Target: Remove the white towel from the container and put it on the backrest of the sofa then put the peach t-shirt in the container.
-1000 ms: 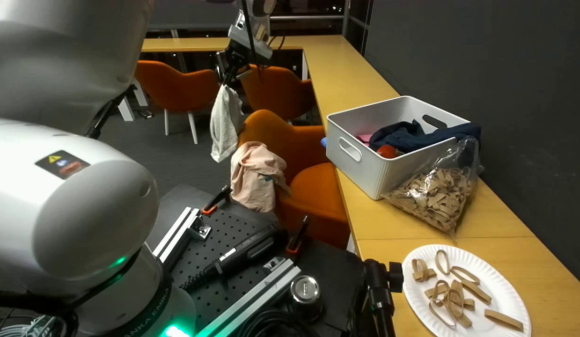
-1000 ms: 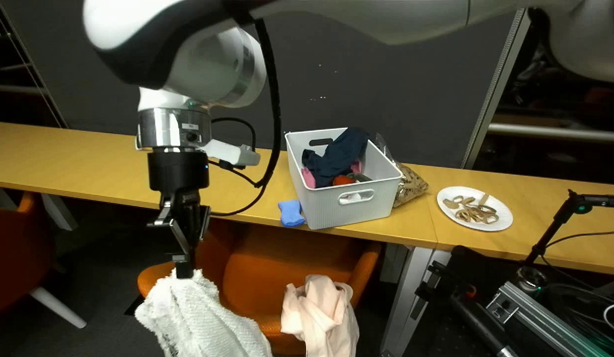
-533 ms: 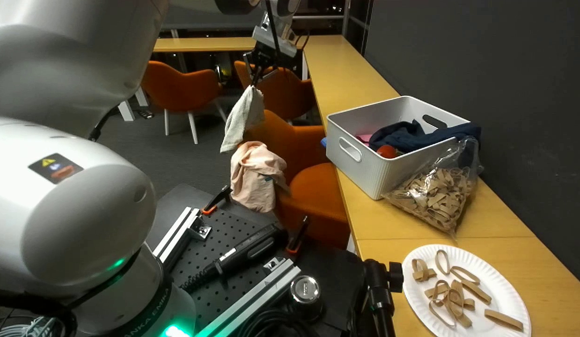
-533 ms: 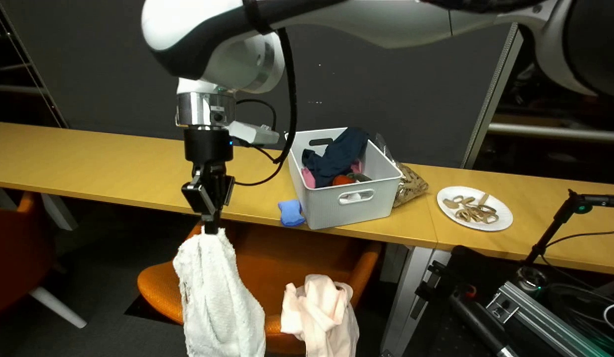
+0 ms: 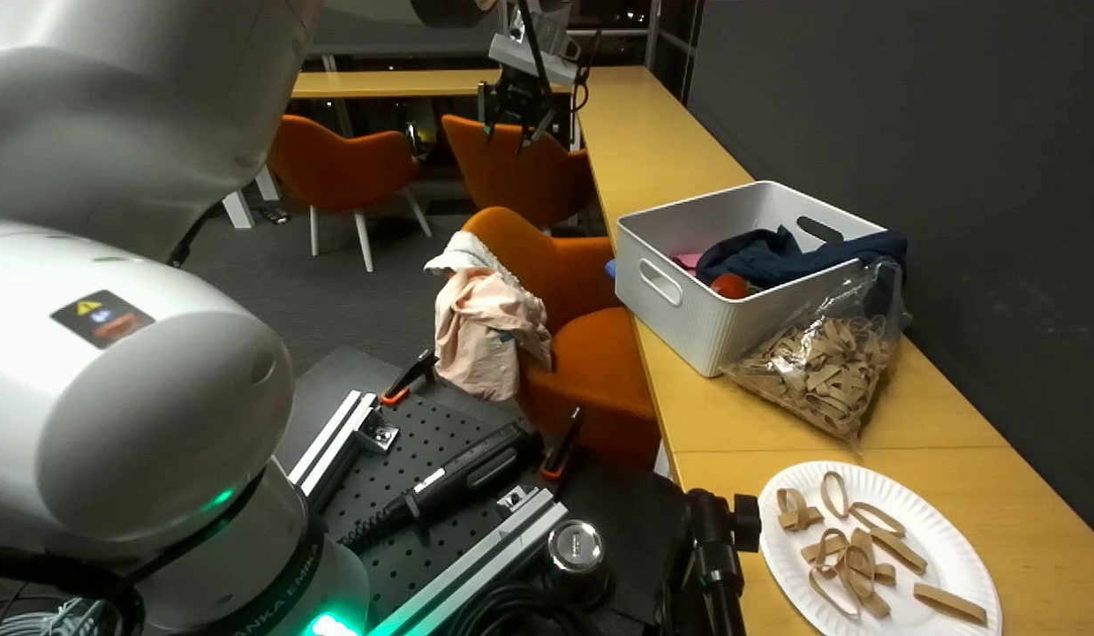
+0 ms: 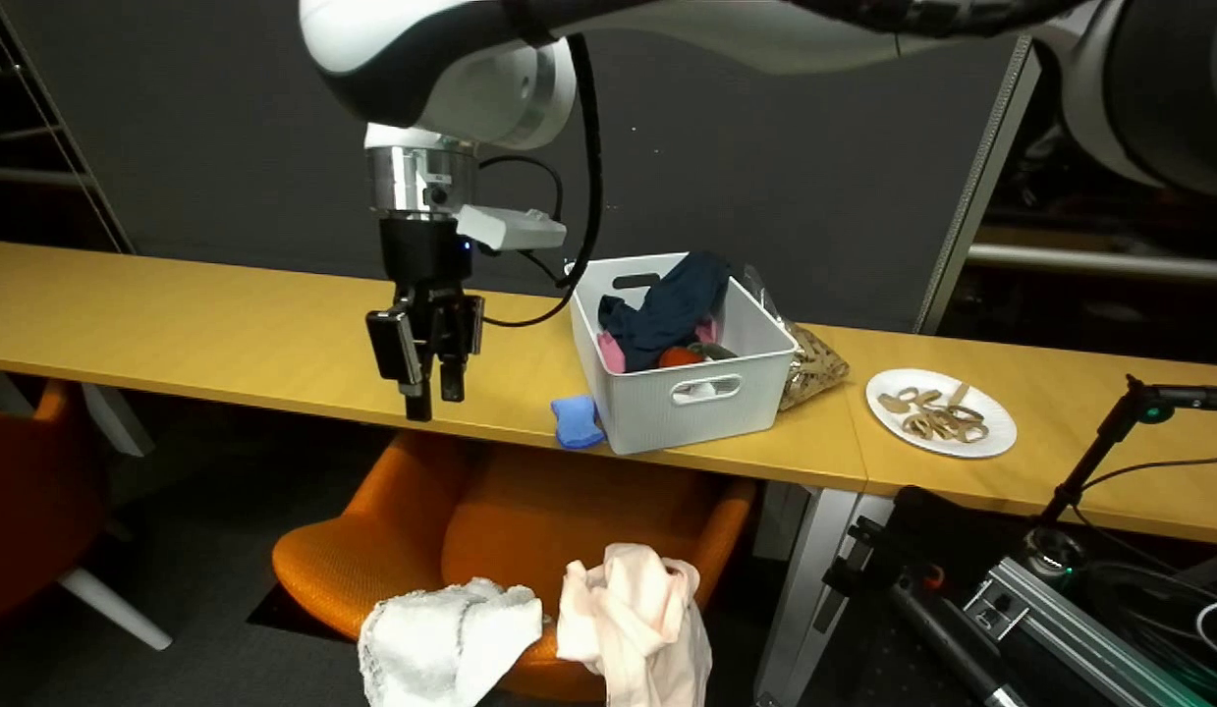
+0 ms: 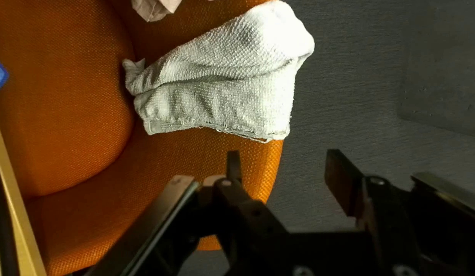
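Note:
The white towel (image 5: 465, 252) (image 6: 451, 643) (image 7: 222, 88) lies draped over the backrest of the orange sofa (image 6: 358, 560) (image 7: 172, 165), a chair-like seat. Right beside it, the peach t-shirt (image 5: 485, 336) (image 6: 633, 628) hangs on the same backrest; only a corner of the t-shirt (image 7: 155, 7) enters the wrist view. On the table stands the white container (image 5: 679, 309) (image 6: 687, 422), with dark blue and pink cloth and a red item inside. My gripper (image 5: 506, 141) (image 6: 435, 393) (image 7: 281, 161) hangs above the sofa, clear of the towel, its fingers apart and nothing between them.
Against the container leans a clear bag of tan bands (image 5: 829, 362). A paper plate with bands (image 5: 882, 609) (image 6: 937, 447) sits farther along the wooden table (image 6: 176, 324). A blue sponge (image 6: 576, 422) lies by the container. Other orange chairs (image 5: 343, 172) stand behind.
Earlier the towel hung from my shut gripper, which moved over toward the sofa. Now the jaws have opened, the towel has dropped onto the backrest, and the gripper is slightly higher.

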`<state>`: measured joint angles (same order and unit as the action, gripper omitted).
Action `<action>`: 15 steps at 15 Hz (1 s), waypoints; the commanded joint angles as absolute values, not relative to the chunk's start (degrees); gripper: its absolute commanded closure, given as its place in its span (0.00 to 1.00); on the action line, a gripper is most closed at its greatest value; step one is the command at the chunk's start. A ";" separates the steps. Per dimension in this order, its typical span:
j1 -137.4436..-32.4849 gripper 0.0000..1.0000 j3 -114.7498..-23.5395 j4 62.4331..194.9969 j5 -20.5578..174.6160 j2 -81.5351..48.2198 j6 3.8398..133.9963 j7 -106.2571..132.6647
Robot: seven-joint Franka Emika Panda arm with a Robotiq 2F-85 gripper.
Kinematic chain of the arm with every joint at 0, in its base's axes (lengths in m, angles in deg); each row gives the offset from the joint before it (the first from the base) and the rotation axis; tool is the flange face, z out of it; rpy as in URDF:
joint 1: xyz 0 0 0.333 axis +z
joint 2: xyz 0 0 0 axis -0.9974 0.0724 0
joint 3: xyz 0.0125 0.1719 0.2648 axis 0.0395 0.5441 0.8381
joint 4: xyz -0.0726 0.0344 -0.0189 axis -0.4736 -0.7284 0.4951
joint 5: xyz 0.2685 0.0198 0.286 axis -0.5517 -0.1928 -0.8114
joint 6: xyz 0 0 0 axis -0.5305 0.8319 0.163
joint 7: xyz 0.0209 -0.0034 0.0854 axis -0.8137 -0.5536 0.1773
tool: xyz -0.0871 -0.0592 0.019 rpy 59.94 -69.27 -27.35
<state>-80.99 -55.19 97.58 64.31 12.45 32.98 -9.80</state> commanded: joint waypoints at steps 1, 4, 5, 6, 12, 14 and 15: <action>-80.39 0.10 -56.18 96.61 66.24 11.30 31.50 -7.57; -80.90 0.00 -58.28 104.38 70.98 6.41 33.26 -8.15; -81.29 0.00 -58.98 106.79 72.32 4.82 33.82 -8.17; -81.83 0.00 -59.71 110.26 73.28 2.53 34.72 -8.40; -84.85 0.00 -61.03 126.79 76.46 -9.69 35.58 -11.18; -85.42 0.00 -60.91 132.67 76.33 -13.89 35.87 -11.83; -85.55 0.00 -60.82 135.67 76.14 -15.80 36.01 -12.08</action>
<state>-85.28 -60.86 124.50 75.18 -7.97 33.45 -10.72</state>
